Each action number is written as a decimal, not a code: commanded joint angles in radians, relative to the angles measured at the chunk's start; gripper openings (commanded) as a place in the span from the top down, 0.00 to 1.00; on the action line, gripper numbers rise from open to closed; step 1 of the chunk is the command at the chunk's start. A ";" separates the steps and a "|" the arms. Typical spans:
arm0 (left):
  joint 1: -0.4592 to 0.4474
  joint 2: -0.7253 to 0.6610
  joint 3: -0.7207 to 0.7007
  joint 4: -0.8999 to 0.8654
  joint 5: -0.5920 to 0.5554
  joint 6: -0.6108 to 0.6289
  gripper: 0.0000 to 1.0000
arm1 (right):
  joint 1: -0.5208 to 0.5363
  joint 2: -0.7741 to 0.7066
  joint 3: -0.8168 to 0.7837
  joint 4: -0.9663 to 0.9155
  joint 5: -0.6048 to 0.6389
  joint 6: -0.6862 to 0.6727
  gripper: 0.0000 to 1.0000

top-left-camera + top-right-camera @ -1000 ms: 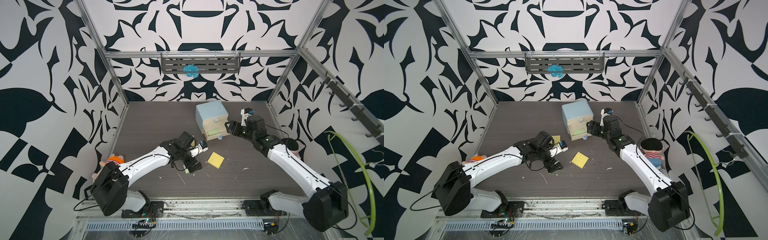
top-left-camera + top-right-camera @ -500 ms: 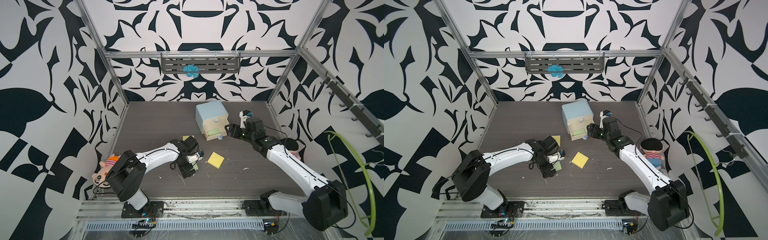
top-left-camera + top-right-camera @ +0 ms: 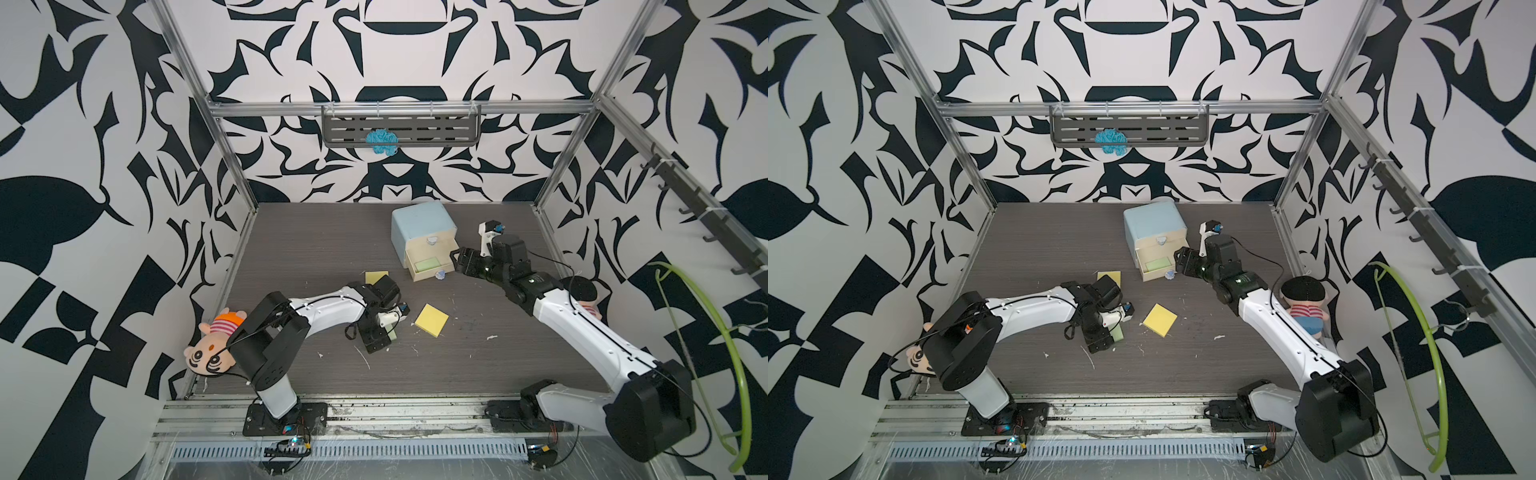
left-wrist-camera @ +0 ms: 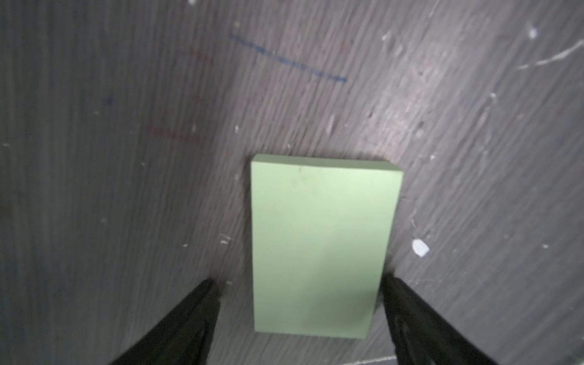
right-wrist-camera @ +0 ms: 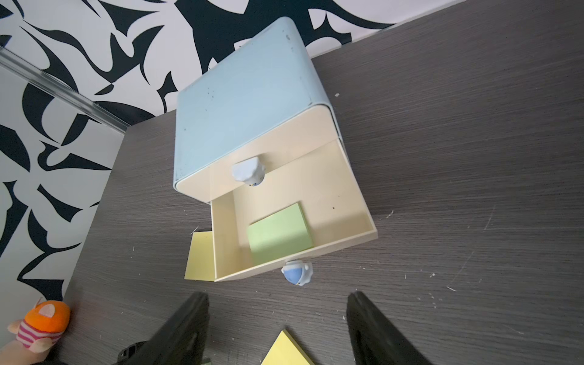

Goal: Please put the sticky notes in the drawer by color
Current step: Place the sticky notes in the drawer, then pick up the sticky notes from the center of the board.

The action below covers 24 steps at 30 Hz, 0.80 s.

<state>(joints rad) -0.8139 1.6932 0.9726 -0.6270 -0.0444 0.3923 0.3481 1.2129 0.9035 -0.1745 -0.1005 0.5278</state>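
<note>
**Clerk:** Changes since the last count?

**Arm:** My left arm has folded in and brought my left end effector down to the table.

**Clerk:** Left item?

**Arm:** One green pad, flat, at 7 o'clock of the chest's open bottom drawer. Fingers apart, straddling it, no clamp.

**Clerk:** Right?

**Arm:** Right end effector: fingers apart, empty, at 3 o'clock of that drawer. Inside it: second green pad.

**Clerk:** Loose stock?

**Arm:** Yellow pad at 6 o'clock of the drawer, second yellow pad at 9.
</note>
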 commanded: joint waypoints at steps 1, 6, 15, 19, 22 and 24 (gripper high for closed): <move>-0.003 0.040 -0.040 0.007 -0.013 0.013 0.21 | -0.003 0.009 0.015 0.024 -0.008 0.004 0.26; -0.011 0.048 -0.049 0.013 -0.042 0.017 0.24 | -0.003 0.012 0.020 0.022 -0.010 0.005 0.27; -0.020 0.052 -0.062 0.039 -0.043 0.011 0.33 | -0.004 0.007 0.008 0.020 -0.007 0.011 0.27; -0.019 0.041 -0.061 0.044 -0.050 0.010 0.36 | -0.004 0.001 0.004 0.018 -0.013 0.015 0.27; -0.020 0.036 -0.061 0.050 -0.049 0.008 0.39 | -0.004 -0.003 0.006 0.012 -0.013 0.012 0.27; -0.019 0.034 -0.063 0.052 -0.042 0.005 0.41 | -0.004 -0.006 0.005 0.007 -0.013 0.011 0.27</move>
<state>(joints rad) -0.8326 1.6890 0.9611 -0.5964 -0.0505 0.3950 0.3481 1.2339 0.9035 -0.1753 -0.1085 0.5362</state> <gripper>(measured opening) 0.596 0.729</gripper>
